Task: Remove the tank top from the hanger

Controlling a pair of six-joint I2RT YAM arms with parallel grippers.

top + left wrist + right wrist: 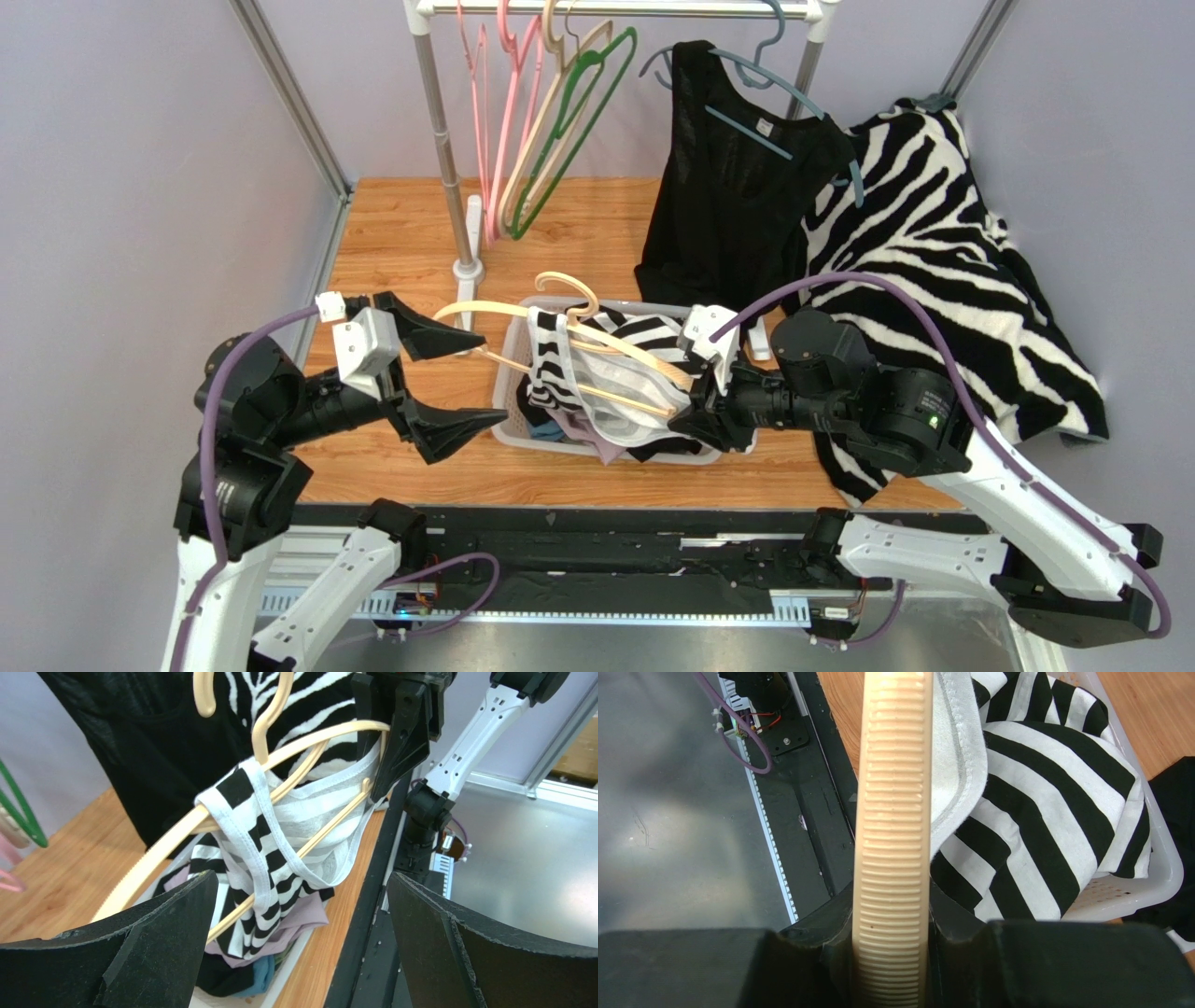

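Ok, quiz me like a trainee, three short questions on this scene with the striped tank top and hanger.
1. True or false: the left gripper is clamped on the cream ribbed plastic hanger.
2. The right gripper is shut on: A that hanger, B cloth only, C nothing.
3. What sits under the black-and-white striped tank top?
Key: 1 false, it is open and empty; 2 A; 3 a white plastic basket.

Nothing legible anywhere: no words, brands, numbers or signs. Only a small white tag (766, 130) on the black top (716, 210) hung below the rail (631, 9), too small to read.
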